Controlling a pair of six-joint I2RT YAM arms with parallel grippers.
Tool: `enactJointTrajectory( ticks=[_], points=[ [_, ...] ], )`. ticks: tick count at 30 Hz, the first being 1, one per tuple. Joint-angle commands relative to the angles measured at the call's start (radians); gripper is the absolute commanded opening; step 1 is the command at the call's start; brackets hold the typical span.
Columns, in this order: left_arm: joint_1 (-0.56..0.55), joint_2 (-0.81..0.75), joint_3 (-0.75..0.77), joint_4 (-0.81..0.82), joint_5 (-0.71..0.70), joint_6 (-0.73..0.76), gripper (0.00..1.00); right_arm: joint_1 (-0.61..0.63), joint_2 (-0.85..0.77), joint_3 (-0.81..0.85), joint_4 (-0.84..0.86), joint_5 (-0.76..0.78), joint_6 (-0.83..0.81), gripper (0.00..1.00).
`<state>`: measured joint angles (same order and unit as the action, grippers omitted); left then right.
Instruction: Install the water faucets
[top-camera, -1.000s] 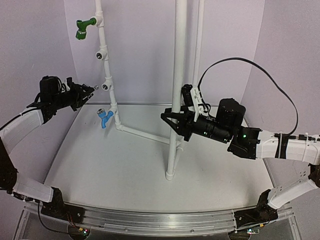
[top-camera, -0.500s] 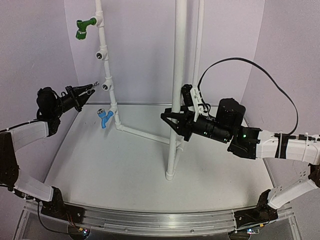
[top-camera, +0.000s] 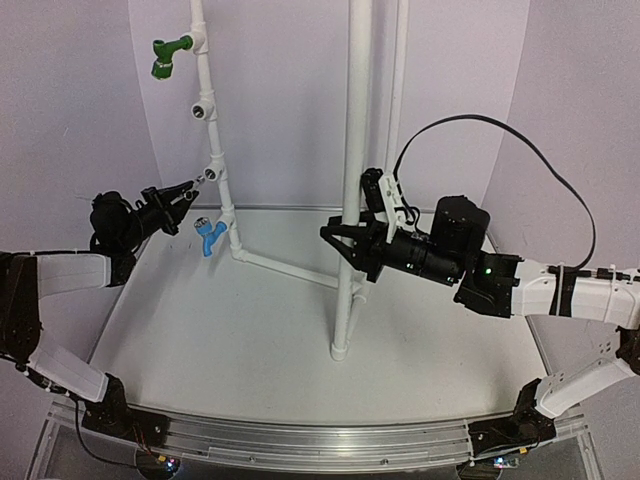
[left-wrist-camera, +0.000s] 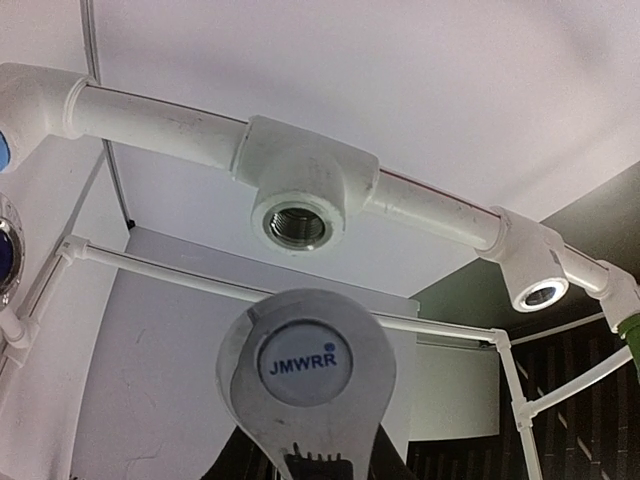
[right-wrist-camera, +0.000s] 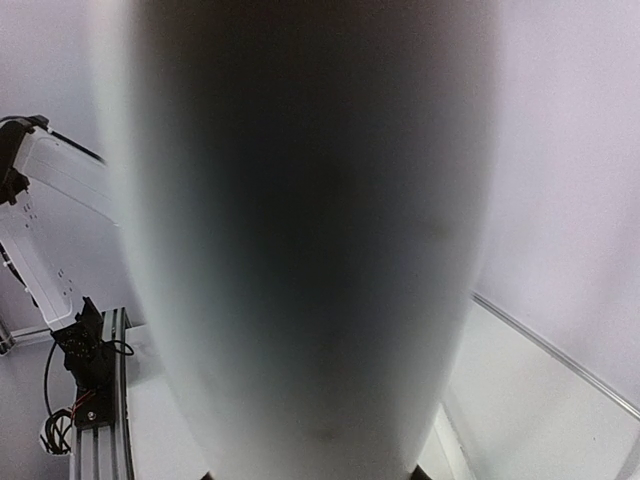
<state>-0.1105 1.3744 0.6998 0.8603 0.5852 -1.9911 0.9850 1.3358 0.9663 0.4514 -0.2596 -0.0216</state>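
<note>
**Up at back left: closer than a second ago**

Clenched on the shiny silver chrome faucet (left-wrist-camera: 305, 365), the left gripper (top-camera: 188, 188) has advanced, bringing it just short of the threaded white tee fitting (left-wrist-camera: 298, 215). The right gripper (top-camera: 345, 248) stays clamped around the tall white upright pipe (top-camera: 357, 120). Lower down sits the bright blue plastic faucet (top-camera: 210, 237), already mounted.

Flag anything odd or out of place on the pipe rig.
Nothing broken or spilled. Two tee sockets between the green faucet and blue faucet are bare; the left gripper holds the silver faucet just short of the lower one. The right gripper clamps the white pole.
</note>
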Motion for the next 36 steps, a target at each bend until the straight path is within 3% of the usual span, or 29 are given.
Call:
enactJointTrajectory(
  ticks=[1, 36],
  points=[
    [-0.013, 0.040, 0.055, 0.123, -0.038, -0.220, 0.00, 0.035, 0.006, 0.046, 0.013, -0.091, 0.207, 0.00],
    [-0.056, 0.201, 0.124, 0.260, -0.111, -0.183, 0.00, 0.047, 0.024, 0.060, 0.019, -0.104, 0.224, 0.00]
  ],
)
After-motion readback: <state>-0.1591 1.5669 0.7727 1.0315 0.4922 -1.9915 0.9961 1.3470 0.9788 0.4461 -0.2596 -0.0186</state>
